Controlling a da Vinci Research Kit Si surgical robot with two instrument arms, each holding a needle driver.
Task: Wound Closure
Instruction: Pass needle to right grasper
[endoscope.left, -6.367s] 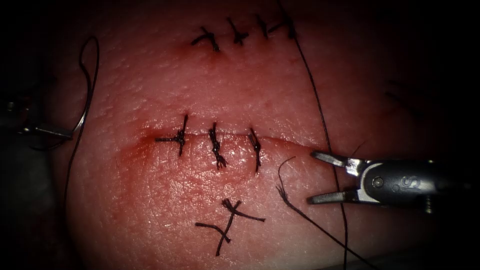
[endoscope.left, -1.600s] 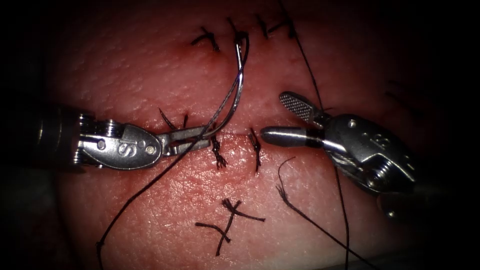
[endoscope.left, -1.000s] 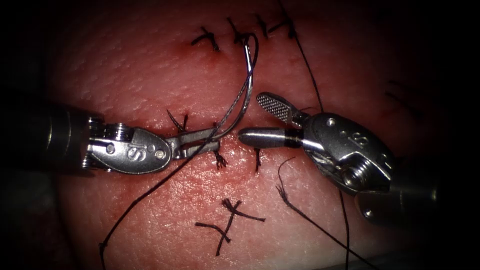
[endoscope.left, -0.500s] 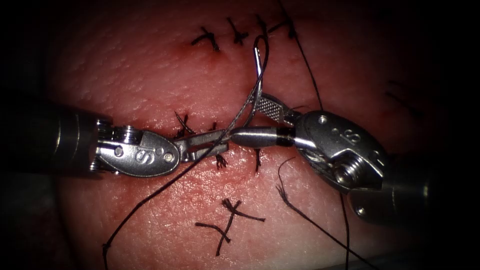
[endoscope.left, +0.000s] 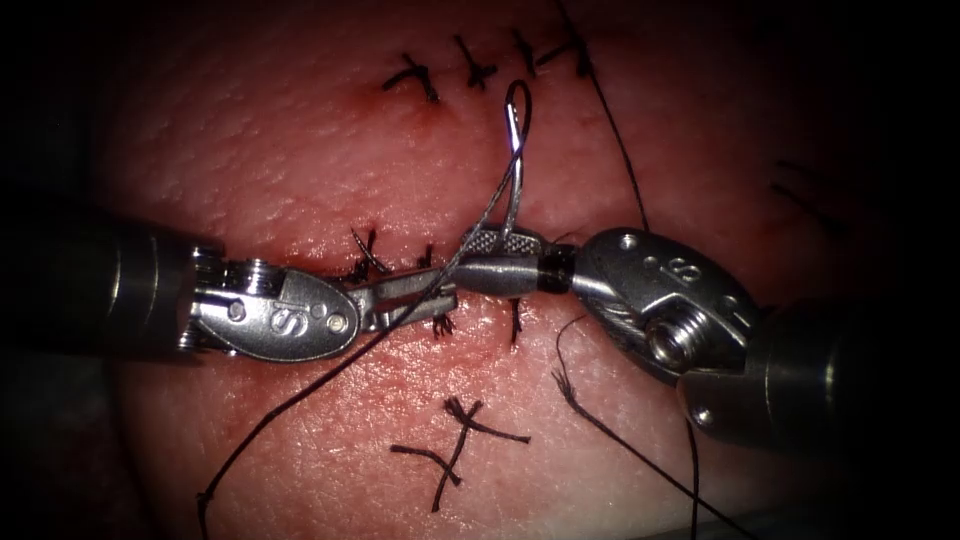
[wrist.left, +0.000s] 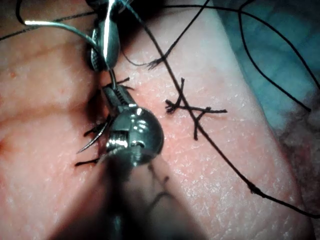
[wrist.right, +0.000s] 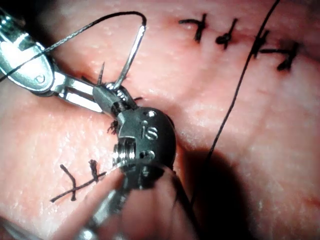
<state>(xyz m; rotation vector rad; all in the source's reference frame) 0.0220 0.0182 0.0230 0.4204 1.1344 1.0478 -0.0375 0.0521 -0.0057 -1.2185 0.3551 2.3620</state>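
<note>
The needle (endoscope.left: 512, 160) is seen clear of the tissue (endoscope.left: 300, 150), standing over the middle of the cut (endoscope.left: 560, 283), with its long axis running from the near end at the cut line up toward the far row of stitches (endoscope.left: 470, 70). Its near end is gripped by the left hand (endoscope.left: 425, 290), jaws closed on it, reaching in from the left along the cut. The right hand (endoscope.left: 495, 255) has come in from the right since the earlier frames, and its jaws, previously wide apart, are now brought together around the needle body just beyond the left hand's grip; whether they are fully clamped cannot be confirmed, though contact appears likely. Both hands thus meet tip to tip on the lower part of the curve, touching or nearly so, with the far eye end left free. The thread (endoscope.left: 300, 400) trails from the needle's far end back past the left hand toward the near left.
</note>
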